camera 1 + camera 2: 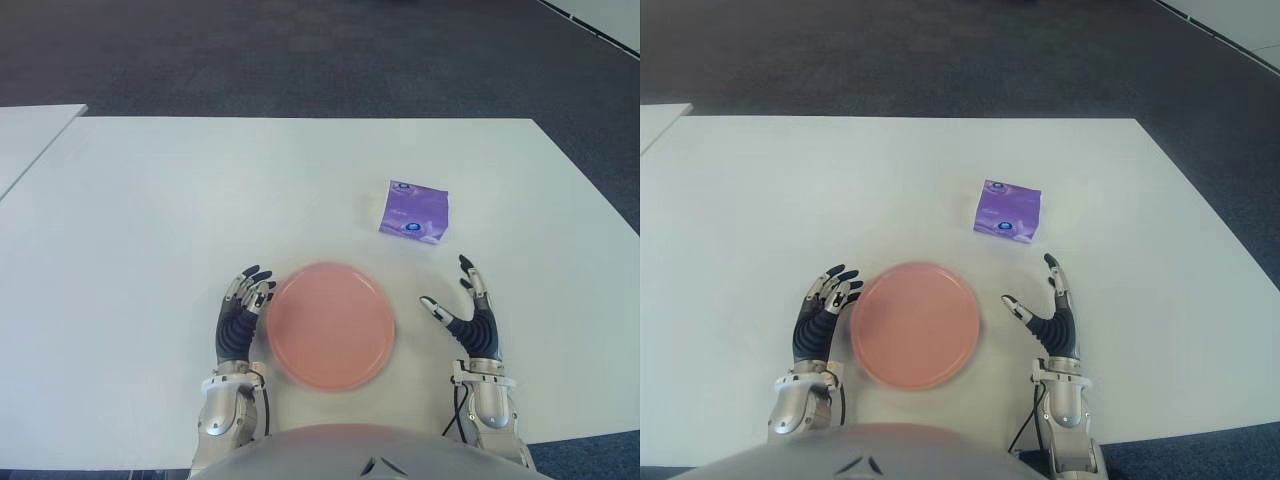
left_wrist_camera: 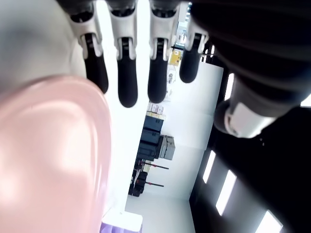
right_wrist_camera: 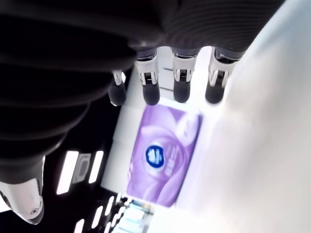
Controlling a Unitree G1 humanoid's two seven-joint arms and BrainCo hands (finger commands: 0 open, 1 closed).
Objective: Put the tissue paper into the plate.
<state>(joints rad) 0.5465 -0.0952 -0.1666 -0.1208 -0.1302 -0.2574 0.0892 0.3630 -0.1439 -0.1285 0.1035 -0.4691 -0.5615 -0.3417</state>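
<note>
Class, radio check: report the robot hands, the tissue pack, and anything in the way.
Left robot hand open beside plate; right robot hand open, empty. Tissue pack on table, beyond right hand, untouched. Nothing between pack and plate.

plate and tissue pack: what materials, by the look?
Round pink plate: probably plastic or melamine, with uniform colour and a smooth, softly glossy surface in the left wrist view. Purple tissue paper pack: thin plastic film wrapper, with a shiny printed surface, soft edges and slight creases.
</note>
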